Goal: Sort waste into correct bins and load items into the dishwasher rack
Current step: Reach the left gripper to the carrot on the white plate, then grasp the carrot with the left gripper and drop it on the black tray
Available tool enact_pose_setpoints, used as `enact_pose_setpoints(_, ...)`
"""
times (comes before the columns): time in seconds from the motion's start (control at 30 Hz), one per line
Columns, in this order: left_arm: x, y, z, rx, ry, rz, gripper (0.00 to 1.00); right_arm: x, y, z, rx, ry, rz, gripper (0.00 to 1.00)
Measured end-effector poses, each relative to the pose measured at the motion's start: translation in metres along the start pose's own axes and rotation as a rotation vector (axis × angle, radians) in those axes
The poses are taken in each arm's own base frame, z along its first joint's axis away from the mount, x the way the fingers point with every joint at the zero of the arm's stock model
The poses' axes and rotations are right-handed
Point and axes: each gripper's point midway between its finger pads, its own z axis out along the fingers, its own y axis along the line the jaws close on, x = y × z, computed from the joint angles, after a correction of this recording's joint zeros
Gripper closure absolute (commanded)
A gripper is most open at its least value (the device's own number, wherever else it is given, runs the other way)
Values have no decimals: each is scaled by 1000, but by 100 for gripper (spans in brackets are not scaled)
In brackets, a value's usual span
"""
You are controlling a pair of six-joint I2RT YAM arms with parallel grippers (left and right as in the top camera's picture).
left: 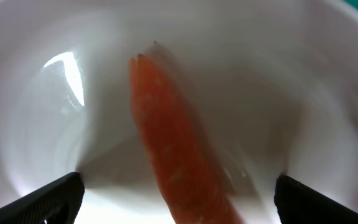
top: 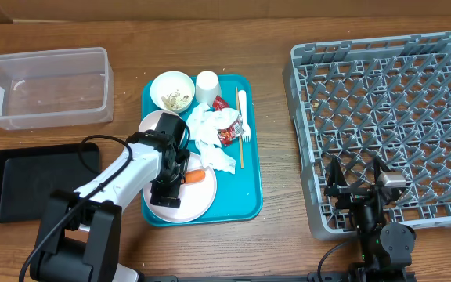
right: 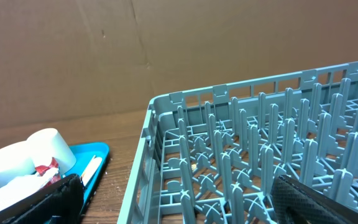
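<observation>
Rack (top: 382,102): grey lattice crate under and ahead of right tool (right: 185,202), whose fingers stand spread and hold nothing.
Tub (top: 45,90), black tray (top: 30,184): well apart from left tool (left: 182,202), far from right tool.
Teal tray (top: 241,180): beneath left tool; carries plate.
Plate (top: 202,204): directly under left tool.
Carrot (left: 173,168): on plate, just below left tool, centred between its spread, unloaded fingers. Long axis runs crosswise to the fingertip line, so closing would likely pinch its width. Left arm far nearer.
Hidden: carrot's near end is cut off and blurred in wrist view. Overhead, the arm covers one end. Neither left finger touches the carrot.
</observation>
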Motion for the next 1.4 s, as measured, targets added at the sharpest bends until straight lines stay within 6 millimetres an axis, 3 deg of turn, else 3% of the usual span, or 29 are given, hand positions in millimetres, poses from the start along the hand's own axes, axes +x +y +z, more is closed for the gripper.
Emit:
enact_pose_setpoints(0.27,-2,-1,0,4,-14,-2,2,0,0,0,0,0,0,0)
enact_pose_setpoints(0.4,-1,-5,1,7,-10,-9,14,0,0,0,0,0,0,0)
enact_pose_setpoints(0.47,0,-6,1,7,-5,-11,16,0,0,0,0,0,0,0)
enact_pose_setpoints(0.6,1,-6,1,7,3,-21,31,0,0,0,1,0,0,0)
enact_pose_setpoints(0.7,3,-6,1,5,12,-24,22,0,0,0,1,0,0,0)
enact_pose_setpoints(0.73,5,-6,1,2,24,-25,30,0,0,0,0,0,-1,0)
enact_pose_setpoints(0.77,7,-5,1,1,35,-25,47,0,0,0,1,1,0,0)
enact_pose_setpoints(0.9,11,-5,2,-2,58,-26,70,0,0,0,1,0,0,0)
enact_pose_setpoints(1.23,12,-3,2,-12,63,-4,96,0,0,0,0,0,0,0)
enact_pose_setpoints(1.4,11,1,1,-31,64,49,96,0,0,0,1,0,0,0)
